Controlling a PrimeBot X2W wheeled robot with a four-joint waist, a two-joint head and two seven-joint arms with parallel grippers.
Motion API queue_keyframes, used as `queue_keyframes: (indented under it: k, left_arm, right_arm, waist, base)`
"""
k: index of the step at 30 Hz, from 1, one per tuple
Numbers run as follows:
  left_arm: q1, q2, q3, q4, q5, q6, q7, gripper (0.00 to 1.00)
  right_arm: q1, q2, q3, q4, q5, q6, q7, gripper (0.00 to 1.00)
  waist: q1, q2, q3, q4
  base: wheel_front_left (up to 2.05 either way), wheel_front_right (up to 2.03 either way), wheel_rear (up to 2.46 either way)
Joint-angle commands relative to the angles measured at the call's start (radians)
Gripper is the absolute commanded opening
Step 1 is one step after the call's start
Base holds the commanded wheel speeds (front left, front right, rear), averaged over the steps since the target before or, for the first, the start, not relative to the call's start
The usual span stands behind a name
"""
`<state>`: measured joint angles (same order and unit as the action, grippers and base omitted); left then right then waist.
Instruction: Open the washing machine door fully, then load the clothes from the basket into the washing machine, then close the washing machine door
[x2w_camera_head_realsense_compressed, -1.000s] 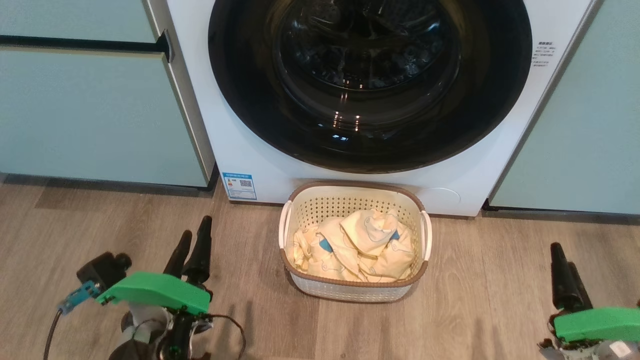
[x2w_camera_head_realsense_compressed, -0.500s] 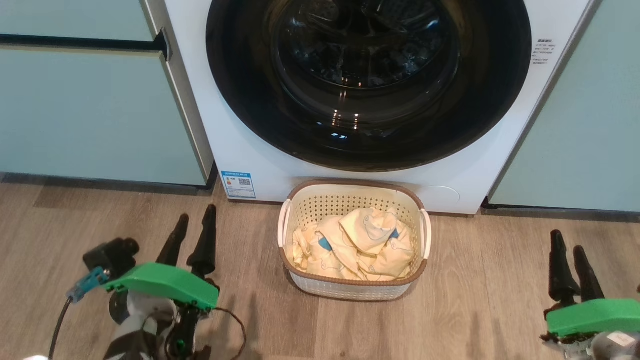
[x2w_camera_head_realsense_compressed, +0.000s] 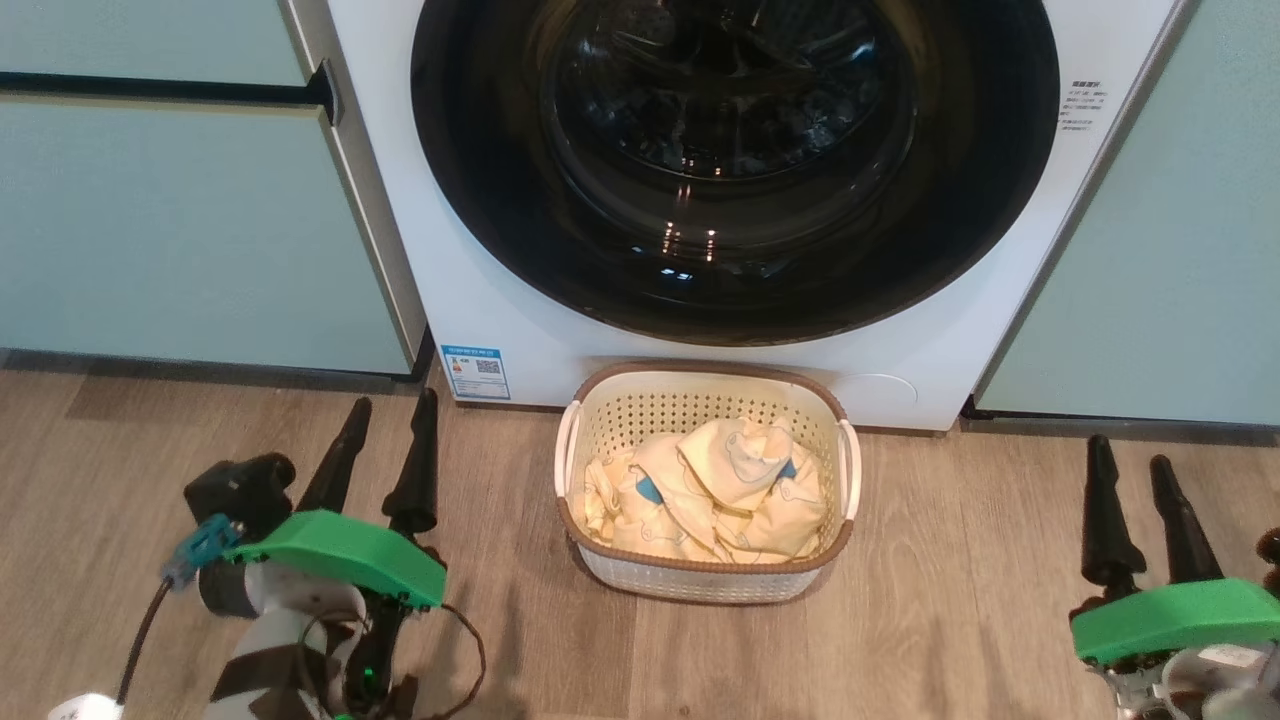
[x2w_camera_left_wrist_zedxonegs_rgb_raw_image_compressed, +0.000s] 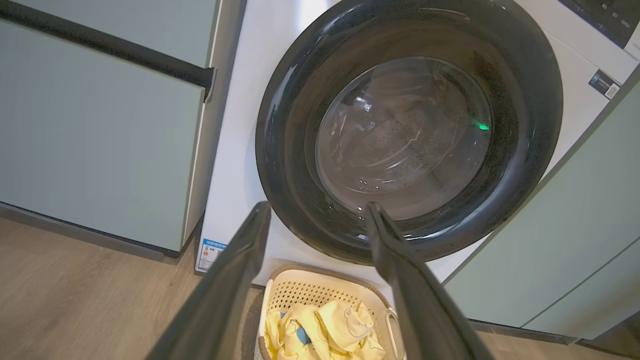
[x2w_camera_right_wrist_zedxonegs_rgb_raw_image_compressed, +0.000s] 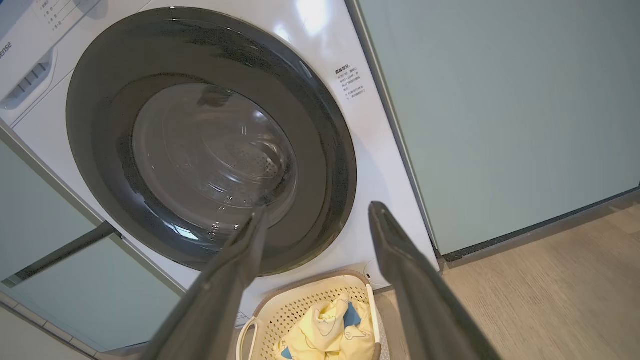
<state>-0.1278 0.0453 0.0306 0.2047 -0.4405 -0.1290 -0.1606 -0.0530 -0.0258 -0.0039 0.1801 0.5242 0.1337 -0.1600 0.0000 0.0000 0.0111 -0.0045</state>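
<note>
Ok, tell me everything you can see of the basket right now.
The basket is a small rectangular tub of cream plastic with rounded corners, perforated walls, a brown rim and a white handle on each side. It stands upright on the wooden floor, close before the washing machine, below its shut round door. Crumpled pale yellow clothes with blue patches lie in it, below the rim. The left gripper and right gripper stand apart from it, open.

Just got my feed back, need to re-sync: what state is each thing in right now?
washing machine door: shut
basket: upright on the floor, holding clothes
clothes: heaped in the basket
left claw: open, empty
right claw: open, empty
cabinet doors: shut
</note>
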Motion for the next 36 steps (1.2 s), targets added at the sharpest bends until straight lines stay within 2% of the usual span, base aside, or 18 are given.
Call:
queue_keyframes:
  k: [1, 28, 36]
  left_arm:
    - [-0.060, 0.017, 0.030, -0.031, 0.036, 0.000, -0.018, 1.00]
    - [-0.125, 0.007, 0.057, 0.091, 0.330, 0.004, -0.097, 1.00]
    - [-0.134, 0.006, 0.067, 0.126, 0.335, 0.008, -0.101, 1.00]
  right_arm:
    - [-0.062, -0.017, 0.021, -0.044, -0.036, -0.002, -0.018, 1.00]
    - [-0.077, -0.024, 0.040, -0.035, -0.330, -0.003, -0.098, 1.00]
    - [-0.071, -0.024, 0.031, -0.021, -0.318, -0.003, -0.102, 1.00]
  waist:
    - [0.0000, 0.0000, 0.000, 0.000]
    - [0.0000, 0.0000, -0.008, -0.003]
    - [0.0000, 0.0000, -0.009, -0.004]
  base:
    - [0.00, 0.00, 0.00]
    - [0.00, 0.00, 0.00]
    - [0.00, 0.00, 0.00]
